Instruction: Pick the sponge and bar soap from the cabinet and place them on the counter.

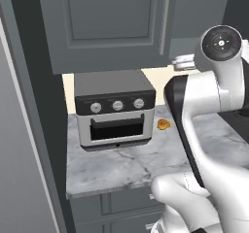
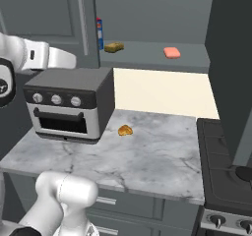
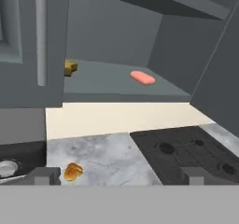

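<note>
The cabinet (image 2: 147, 60) stands with its right side open, showing a grey shelf. On that shelf the tan-yellow sponge (image 2: 114, 47) lies at the left, by the edge of the closed door, and it shows again in the hand view (image 3: 70, 67). The salmon-pink bar soap (image 2: 172, 52) lies further right on the same shelf (image 3: 142, 77). Below stretches the marble counter (image 2: 152, 154) (image 1: 126, 164). My gripper (image 3: 120, 176) is open with nothing between its fingers. It hangs above the counter, well short of the shelf and facing it.
A silver toaster oven (image 2: 69, 104) (image 1: 114, 108) stands at the counter's left. A glossy orange lump (image 2: 125, 130) (image 3: 73, 171) lies beside it. A black stove (image 2: 226, 171) borders the counter on the right. The open cabinet door (image 2: 231, 58) juts out at the right. A red and blue box (image 2: 100, 33) stands to the left of the sponge.
</note>
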### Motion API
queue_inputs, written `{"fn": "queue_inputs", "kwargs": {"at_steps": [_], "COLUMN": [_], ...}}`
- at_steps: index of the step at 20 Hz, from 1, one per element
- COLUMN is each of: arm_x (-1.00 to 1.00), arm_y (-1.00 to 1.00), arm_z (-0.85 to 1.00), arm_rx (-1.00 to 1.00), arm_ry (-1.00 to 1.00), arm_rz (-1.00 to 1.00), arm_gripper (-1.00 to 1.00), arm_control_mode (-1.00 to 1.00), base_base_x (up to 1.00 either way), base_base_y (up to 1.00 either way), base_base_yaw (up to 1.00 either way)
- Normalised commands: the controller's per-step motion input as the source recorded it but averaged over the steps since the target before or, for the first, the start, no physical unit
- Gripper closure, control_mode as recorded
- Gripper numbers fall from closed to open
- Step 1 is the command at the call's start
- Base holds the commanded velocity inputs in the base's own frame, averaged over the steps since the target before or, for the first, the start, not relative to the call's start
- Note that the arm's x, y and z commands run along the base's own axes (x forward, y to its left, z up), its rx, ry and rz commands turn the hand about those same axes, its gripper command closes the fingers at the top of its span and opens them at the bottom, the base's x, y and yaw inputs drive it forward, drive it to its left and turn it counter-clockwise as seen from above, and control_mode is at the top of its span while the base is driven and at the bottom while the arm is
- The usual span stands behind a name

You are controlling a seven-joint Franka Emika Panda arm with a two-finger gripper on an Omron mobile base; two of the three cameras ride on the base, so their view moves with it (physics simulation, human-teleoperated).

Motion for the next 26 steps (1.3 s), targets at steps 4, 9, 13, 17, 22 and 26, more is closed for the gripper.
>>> {"fn": "queue_inputs", "kwargs": {"at_steps": [4, 9, 13, 17, 22, 26], "arm_x": [0.33, 0.31, 0.3, 0.34, 0.34, 0.3], "arm_y": [0.15, 0.14, 0.16, 0.15, 0.08, 0.04], "arm_z": [0.1, 0.07, 0.01, 0.01, 0.09, 0.16], "arm_rx": [0.03, 0.03, 0.03, 0.04, 0.04, 0.02], "arm_ry": [-0.05, -0.05, -0.02, 0.0, 0.0, -0.02], "arm_rz": [0.17, 0.15, 0.14, 0.14, 0.12, 0.1], "arm_gripper": [-1.0, -1.0, -1.0, -1.0, -1.0, -1.0], "arm_control_mode": [-1.0, -1.0, -1.0, -1.0, -1.0, -1.0], "base_base_x": [0.0, 0.0, 0.0, 0.0, 0.0, 0.0], "base_base_y": [0.0, 0.0, 0.0, 0.0, 0.0, 0.0], "base_base_yaw": [0.0, 0.0, 0.0, 0.0, 0.0, 0.0]}}
